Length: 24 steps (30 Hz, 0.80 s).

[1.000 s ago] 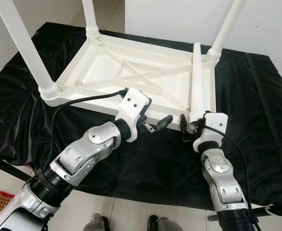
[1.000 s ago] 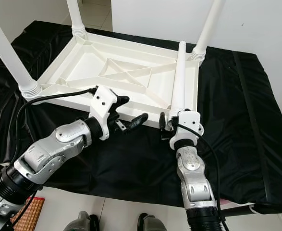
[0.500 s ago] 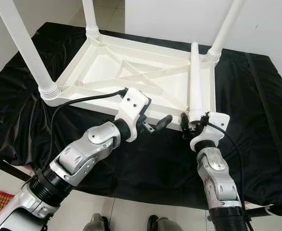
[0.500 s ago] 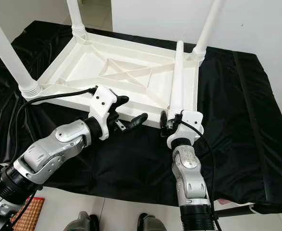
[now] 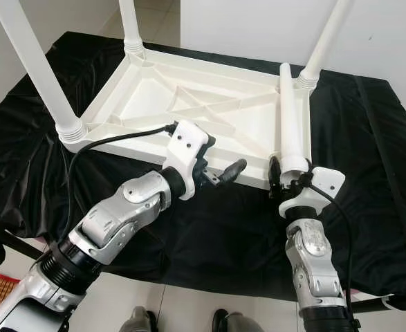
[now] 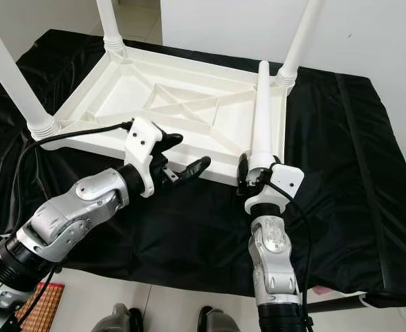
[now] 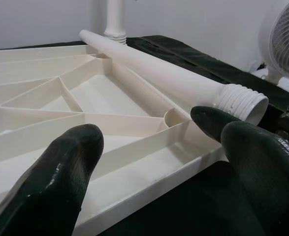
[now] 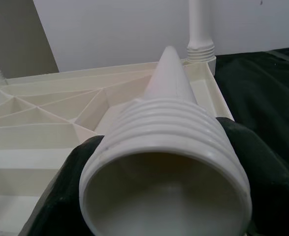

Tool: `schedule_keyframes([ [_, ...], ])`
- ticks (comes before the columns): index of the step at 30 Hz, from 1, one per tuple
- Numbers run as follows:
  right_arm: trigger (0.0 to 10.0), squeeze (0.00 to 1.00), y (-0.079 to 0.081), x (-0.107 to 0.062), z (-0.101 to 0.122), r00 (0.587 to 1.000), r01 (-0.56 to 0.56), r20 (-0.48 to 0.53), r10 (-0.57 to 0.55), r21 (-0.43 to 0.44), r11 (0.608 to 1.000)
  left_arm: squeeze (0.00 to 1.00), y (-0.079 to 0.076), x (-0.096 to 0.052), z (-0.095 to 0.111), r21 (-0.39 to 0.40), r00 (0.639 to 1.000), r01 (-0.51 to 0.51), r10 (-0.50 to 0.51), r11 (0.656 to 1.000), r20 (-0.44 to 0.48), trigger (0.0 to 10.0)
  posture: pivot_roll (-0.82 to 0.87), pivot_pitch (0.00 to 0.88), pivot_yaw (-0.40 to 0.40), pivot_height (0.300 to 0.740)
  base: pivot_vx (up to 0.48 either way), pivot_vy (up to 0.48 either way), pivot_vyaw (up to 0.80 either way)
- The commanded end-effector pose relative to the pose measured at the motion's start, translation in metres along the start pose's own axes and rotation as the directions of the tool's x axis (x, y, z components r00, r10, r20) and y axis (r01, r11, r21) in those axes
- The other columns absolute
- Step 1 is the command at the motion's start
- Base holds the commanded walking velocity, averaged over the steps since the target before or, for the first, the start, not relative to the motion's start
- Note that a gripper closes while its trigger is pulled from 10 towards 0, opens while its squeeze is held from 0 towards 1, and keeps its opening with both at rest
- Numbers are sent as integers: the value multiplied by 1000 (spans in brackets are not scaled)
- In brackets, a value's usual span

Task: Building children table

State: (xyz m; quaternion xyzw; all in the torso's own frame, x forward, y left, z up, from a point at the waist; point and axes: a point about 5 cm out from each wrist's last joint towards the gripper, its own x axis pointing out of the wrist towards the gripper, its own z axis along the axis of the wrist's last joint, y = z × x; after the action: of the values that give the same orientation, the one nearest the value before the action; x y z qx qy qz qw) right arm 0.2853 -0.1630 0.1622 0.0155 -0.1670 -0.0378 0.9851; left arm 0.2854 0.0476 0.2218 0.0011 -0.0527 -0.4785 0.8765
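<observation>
Black cloth: spread over the work surface, wrinkled, with the white tabletop laid on it
Tabletop: turned upside down, its ribbed underside facing up, lying on the black cloth in the middle of the scene
Fitted legs: three white legs are seen standing upright in corner sockets, one at the near left corner, one at the far left corner, one at the far right corner
Left gripper: held just above the near edge of the tabletop, between the near left leg and the loose leg; its two black fingers are spread wide apart and nothing is held between them
Left arm cable: a black cable is looped from the wrist housing over the near left part of the tabletop rim
Loose leg: lying along the right side of the tabletop, tapered end pointing toward the far right corner, threaded end pointing toward the robot at the near right corner
Right gripper: placed at the near right corner of the tabletop, its fingers closed around the threaded end of the loose leg, one finger pressed on either side of the threads
Fan: a white fan grille is seen beyond the table in the left wrist view
Wall: white, behind the far edge of the table
</observation>
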Motion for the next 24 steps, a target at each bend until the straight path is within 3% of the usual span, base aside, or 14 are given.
schedule_keyframes([
  [1, 10000, 0, -2, -3, 1, 1000, 3, 18, -3, -11, 1000, 1000, -13, -2, 0, -25, 954, 300, -300, 954, 2, 10000, 65, 164, -5, 740, 0, 0, 0],
  [7, 10000, 0, -8, -5, -3, 1000, 0, 17, 1, -38, 999, 1000, -9, -3, 4, -64, 952, 307, -306, 949, 28, 10000, 64, 162, -8, 740, 0, 0, 0],
  [11, 10000, 0, -10, -7, -7, 1000, 15, -17, -15, -1, 1000, 1000, -8, -1, 2, -46, 955, 295, -295, 954, 10, 10000, 61, 159, -10, 740, 0, 0, 0],
  [12, 10000, 0, -10, -8, -11, 999, 24, -44, -23, 19, 1000, 149, -8, -1, 1, -39, 956, 292, -292, 956, 3, 10000, 53, 157, -11, 740, 0, 0, 0],
  [13, 10000, 0, -11, -9, -15, 996, 44, -83, -41, 38, 998, 0, -8, 0, 0, -33, 957, 290, -291, 956, -4, 10000, 53, 157, -11, 740, 0, 0, 0],
  [19, 10000, 0, -13, -14, -28, 980, 85, -183, -77, 36, 996, 0, -12, -1, -3, -35, 954, 297, -298, 954, -18, 10000, 47, 156, -9, 740, 0, 0, 0],
  [24, 10000, 0, -17, -16, -32, 975, 113, -197, -107, 20, 993, 0, -12, -1, -4, -37, 954, 299, -300, 954, -21, 10000, 46, 155, -11, 740, 0, 0, 0],
])
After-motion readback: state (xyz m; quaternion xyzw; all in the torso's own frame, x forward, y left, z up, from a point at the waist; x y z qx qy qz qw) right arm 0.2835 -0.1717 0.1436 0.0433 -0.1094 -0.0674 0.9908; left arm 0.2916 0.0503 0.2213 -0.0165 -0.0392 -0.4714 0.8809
